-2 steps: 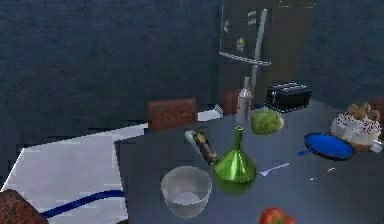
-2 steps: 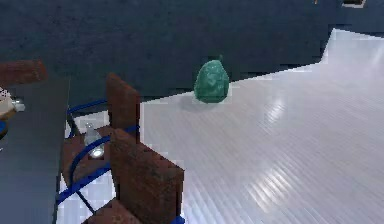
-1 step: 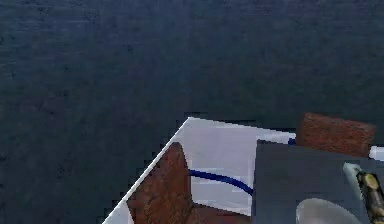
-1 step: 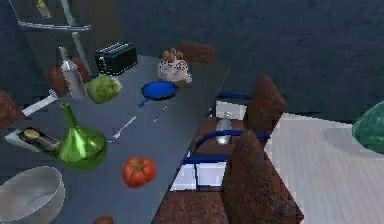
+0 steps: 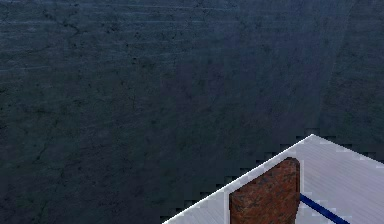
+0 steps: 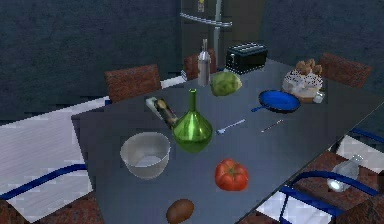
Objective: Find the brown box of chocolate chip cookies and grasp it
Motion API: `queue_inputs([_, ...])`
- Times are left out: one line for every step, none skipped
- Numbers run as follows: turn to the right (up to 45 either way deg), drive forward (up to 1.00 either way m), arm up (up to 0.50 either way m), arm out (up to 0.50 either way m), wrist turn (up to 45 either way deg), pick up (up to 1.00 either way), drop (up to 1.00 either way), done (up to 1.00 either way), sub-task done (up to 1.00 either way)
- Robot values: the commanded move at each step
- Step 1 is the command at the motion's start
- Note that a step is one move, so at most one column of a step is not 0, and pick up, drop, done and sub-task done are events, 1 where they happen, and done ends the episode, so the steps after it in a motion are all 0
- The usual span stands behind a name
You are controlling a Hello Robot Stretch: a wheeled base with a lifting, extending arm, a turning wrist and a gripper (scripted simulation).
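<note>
Search stage, by my read; nothing grasped yet as far as I can judge

Arm side view: dark table [image 6: 110, 130], crowded. Green flask [image 6: 192, 128] stands mid-table, with a grey bowl [image 6: 146, 155] near it toward the bottom left. Tomato [image 6: 231, 175] and potato [image 6: 180, 210] lie nearer the bottom edge, and a fork [image 6: 230, 126] lies right of the flask. Farther out are a blue pan [image 6: 278, 100], lettuce [image 6: 226, 84], bottle [image 6: 204, 62] and toaster [image 6: 245, 55]. A white speckled cake with brown pieces on top sits at the far right corner, and a fridge [image 6: 215, 20] stands behind. Brown chair [image 6: 133, 80] at the table's far left. In the forward view another chair back [image 5: 265, 195] shows lower right, against a white surface with a blue line

Box: cannot say for sure which blob it is. Best candidate is the small dark oblong thing [image 6: 160, 107] with pale edges, lying on the table just up-left of the flask and close to it. It is too small to confirm colour

Gripper: state cannot be told

Handling, a guess: a cookie box is light cardboard, stiff along its edges but easily dented on the broad faces, matte, not slippery. Take it across the narrow sides near the middle, gently. If it lies flat, come in low from the side, and mind the flask beside it, which looks tippy
</note>
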Motion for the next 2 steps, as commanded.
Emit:
queue_inputs([0.0,0.00,0.50,0.00,0.0,0.00,0.00,0.00,0.00])
queue_inputs([0.0,0.00,0.38,0.00,0.0,0.00,0.00,0.00,0.00])
